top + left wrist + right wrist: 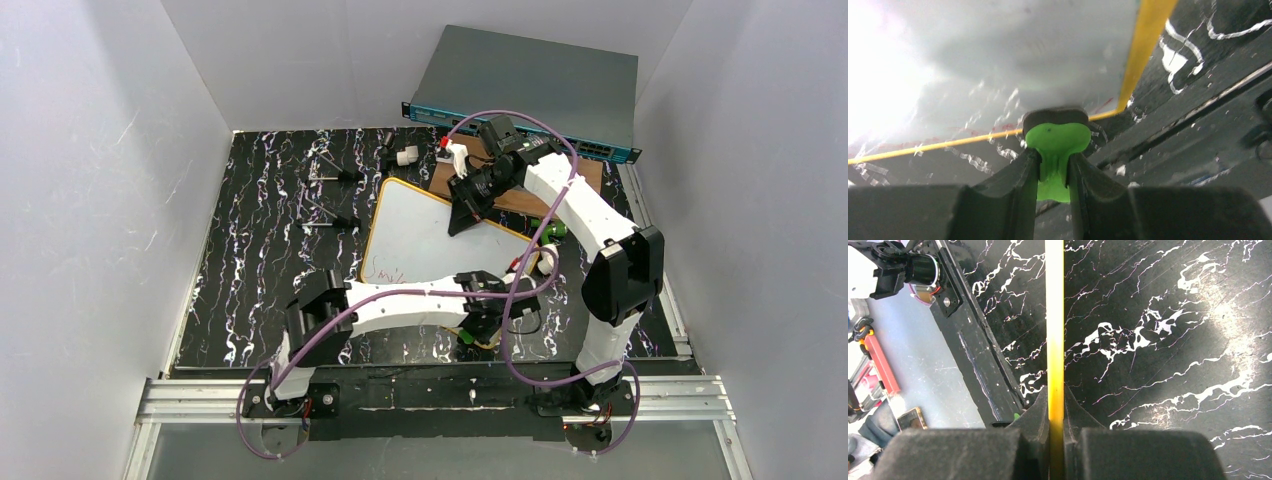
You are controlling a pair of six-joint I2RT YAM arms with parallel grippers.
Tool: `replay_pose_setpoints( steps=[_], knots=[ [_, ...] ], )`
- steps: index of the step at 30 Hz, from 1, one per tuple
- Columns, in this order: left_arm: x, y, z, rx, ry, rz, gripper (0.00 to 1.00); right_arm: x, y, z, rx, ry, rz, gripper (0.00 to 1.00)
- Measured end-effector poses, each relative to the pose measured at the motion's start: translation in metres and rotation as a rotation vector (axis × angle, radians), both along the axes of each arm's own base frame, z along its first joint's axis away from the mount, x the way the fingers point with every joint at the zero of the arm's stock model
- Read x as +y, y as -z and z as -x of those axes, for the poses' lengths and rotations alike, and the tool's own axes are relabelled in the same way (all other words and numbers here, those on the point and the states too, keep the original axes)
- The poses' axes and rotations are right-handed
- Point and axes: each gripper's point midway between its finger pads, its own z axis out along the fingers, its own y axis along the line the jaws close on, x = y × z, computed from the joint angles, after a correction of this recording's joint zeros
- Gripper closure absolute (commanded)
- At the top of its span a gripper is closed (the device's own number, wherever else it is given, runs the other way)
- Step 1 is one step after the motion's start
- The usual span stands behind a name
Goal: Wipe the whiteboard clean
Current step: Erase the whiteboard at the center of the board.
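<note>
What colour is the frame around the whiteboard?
The whiteboard frame is yellow-orange, clearest in the left wrist view.

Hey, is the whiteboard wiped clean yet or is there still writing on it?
Not clean: the whiteboard has red marks near its near-left corner; the left wrist view shows red traces along its edge too.

black marbled tabletop (260, 250), grey network switch (530, 85) at the back, brown wooden board (590, 172) near it
</note>
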Motion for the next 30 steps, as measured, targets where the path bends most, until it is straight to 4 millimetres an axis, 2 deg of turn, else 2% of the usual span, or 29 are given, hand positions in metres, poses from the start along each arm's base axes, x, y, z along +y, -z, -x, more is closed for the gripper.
replay_pose_setpoints(
  steps=[3,5,6,11,14,17,21,25,27,28,30],
  knots=[
    [0.008,0.002,0.000,-0.004,-0.003,0.064,1.00,0.000,0.000,0.001,0.005,-0.001,0.001,0.99],
    [0.023,-0.003,0.000,-0.010,-0.011,0.110,1.00,0.002,0.000,0.003,0.007,-0.004,-0.001,0.99],
    [0.032,-0.010,-0.002,-0.018,-0.019,0.155,1.00,0.002,0.000,0.004,0.008,-0.005,-0.001,0.99],
    [0.048,-0.054,-0.018,-0.099,-0.061,0.408,1.00,0.004,0.000,0.006,0.010,-0.012,-0.001,0.99],
    [0.066,-0.065,-0.031,-0.166,-0.102,0.503,1.00,0.005,0.000,0.007,0.014,-0.015,-0.005,0.99],
    [0.093,-0.057,-0.044,-0.231,-0.148,0.517,1.00,0.005,0.000,0.009,0.018,-0.020,-0.009,0.99],
    [0.144,-0.038,-0.068,-0.356,-0.238,0.490,1.00,0.004,-0.001,0.011,0.017,-0.029,-0.013,0.99],
    [0.190,-0.028,-0.092,-0.498,-0.311,0.498,1.00,0.002,-0.001,0.019,0.022,-0.050,-0.020,0.99],
    [0.207,-0.023,-0.103,-0.555,-0.336,0.502,1.00,0.000,0.000,0.025,0.029,-0.065,-0.021,0.99],
    [0.209,-0.023,-0.104,-0.563,-0.339,0.501,1.00,-0.001,0.001,0.028,0.031,-0.072,-0.021,0.99],
    [0.225,-0.019,-0.119,-0.625,-0.365,0.488,1.00,-0.002,0.001,0.032,0.034,-0.081,-0.022,0.99]
  ],
)
